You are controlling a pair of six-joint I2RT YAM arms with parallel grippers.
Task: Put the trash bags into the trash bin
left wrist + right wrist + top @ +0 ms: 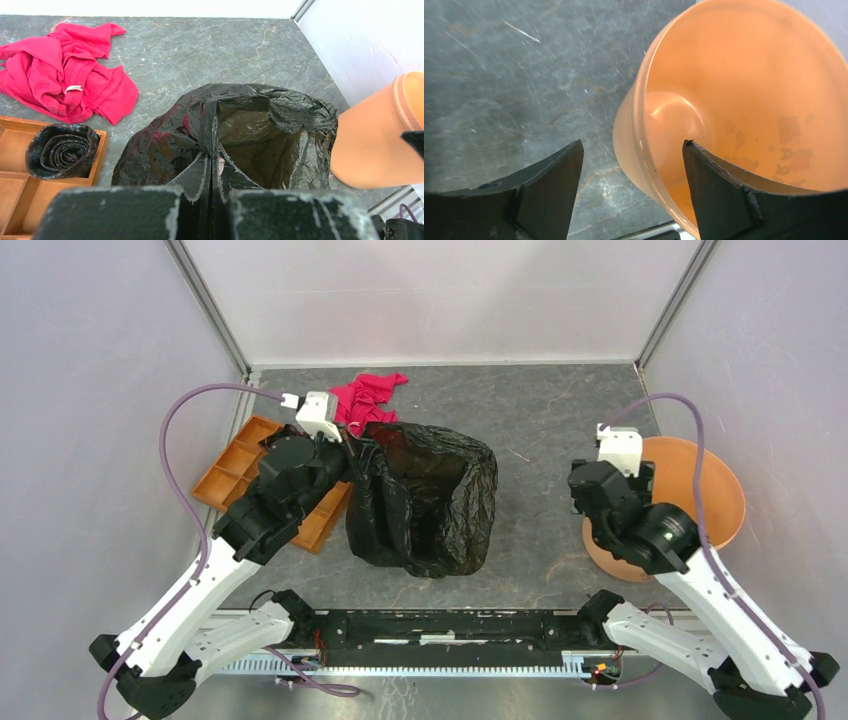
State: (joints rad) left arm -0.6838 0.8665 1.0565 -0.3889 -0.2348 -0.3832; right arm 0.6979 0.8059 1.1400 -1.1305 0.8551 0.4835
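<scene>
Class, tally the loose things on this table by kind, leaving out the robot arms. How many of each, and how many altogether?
Trash bags: 2, the opened bag and the rolled bag
Trash bin: 1
Compartment tray: 1
Pink-red cloth: 1
Total: 5
</scene>
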